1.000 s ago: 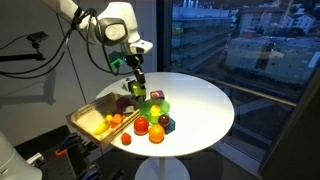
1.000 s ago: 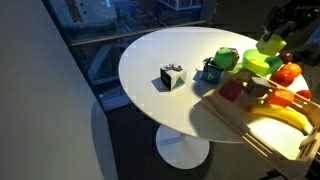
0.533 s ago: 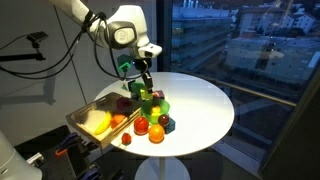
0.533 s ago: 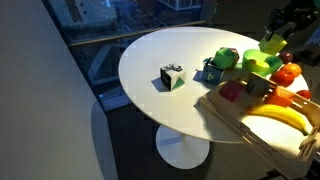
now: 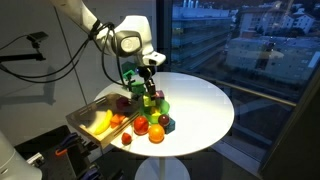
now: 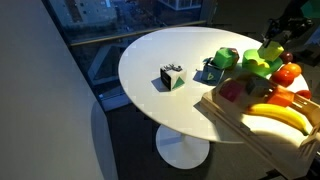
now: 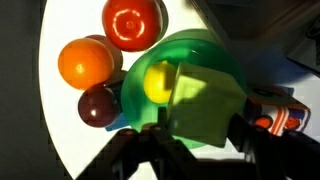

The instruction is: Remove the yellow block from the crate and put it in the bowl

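Note:
My gripper [image 5: 149, 85] is shut on the yellow block [image 7: 205, 100] and holds it just above the lime-green bowl [image 7: 195, 45]. A small yellow ball [image 7: 158, 82] lies in the bowl. In both exterior views the block [image 5: 148, 93] [image 6: 270, 50] hangs over the bowl [image 5: 156, 106] [image 6: 256, 66], next to the light wooden crate [image 5: 82, 115] [image 6: 232, 112]. In the wrist view the fingers [image 7: 200, 135] clamp the block's two sides.
The crate holds a banana [image 5: 98, 122] [image 6: 282, 115] and some coloured blocks. An orange [image 7: 85, 62], a red tomato [image 7: 133, 22] and a dark plum [image 7: 98, 105] lie around the bowl. A small black-and-white cube [image 6: 172, 77] and a teal block [image 6: 212, 70] stand on the round white table [image 5: 205, 105].
My gripper has carried the yellow block from over the crate's edge sideways and down, so it now hangs over the bowl.

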Motion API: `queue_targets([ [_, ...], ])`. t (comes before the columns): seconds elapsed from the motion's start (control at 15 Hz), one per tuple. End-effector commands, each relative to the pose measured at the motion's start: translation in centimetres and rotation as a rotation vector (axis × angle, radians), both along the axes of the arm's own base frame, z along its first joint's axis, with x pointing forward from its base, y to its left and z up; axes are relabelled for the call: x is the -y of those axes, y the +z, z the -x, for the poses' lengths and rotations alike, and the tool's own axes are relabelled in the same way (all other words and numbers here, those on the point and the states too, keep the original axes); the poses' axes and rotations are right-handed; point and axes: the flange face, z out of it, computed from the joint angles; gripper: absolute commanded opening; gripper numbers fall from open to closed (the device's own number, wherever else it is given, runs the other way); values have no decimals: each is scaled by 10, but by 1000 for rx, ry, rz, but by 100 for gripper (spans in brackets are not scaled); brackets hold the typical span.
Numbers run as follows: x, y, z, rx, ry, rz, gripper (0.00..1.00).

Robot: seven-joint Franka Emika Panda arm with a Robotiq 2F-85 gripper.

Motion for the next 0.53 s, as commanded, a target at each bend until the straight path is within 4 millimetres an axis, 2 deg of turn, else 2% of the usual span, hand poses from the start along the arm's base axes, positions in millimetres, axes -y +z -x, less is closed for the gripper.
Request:
queue_targets([
  [0.0,-5,2,-3,-13,20,3,87],
  [0.13,-10,5,1,-18,43,-9,99],
  [0.47,-25,21,13,-47,146,-57,100],
])
